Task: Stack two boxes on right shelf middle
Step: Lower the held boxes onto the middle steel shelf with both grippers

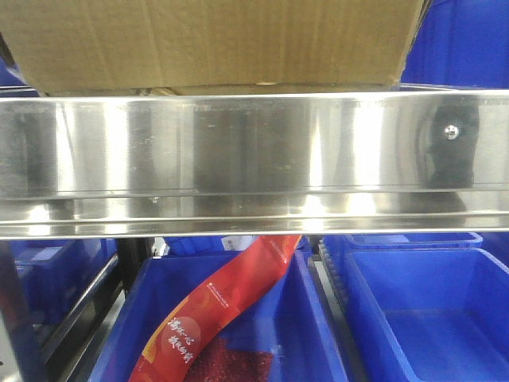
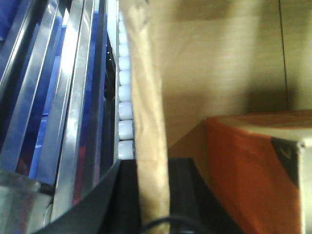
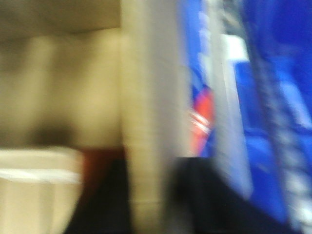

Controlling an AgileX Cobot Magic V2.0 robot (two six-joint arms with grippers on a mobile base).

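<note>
The steel shelf (image 1: 254, 159) fills the front view, its wide mirror-bright rail running straight across with a small screw (image 1: 452, 132) near the right end. Right above that rail sits a big brown cardboard box (image 1: 215, 40), its lower edge just over the rail's top lip, and under it a thin strip of more cardboard (image 1: 215, 89) shows, though whether that is the second box is hard to say. Below the rail, blue bins (image 1: 421, 310) line up, and a red printed packet (image 1: 219, 306) leans out of the left one.

From the left wrist, a cardboard wall (image 2: 148, 146) runs up the middle, and the left gripper's (image 2: 151, 195) dark fingers (image 2: 127, 195) stand on either side, pinching that wall. Inside the box lies an orange carton (image 2: 253, 170).

The right wrist view is badly smeared: a pale cardboard edge (image 3: 146, 122) stands upright with dark gripper shapes (image 3: 204, 195) flanking its base, but I cannot tell how those jaws stand.
</note>
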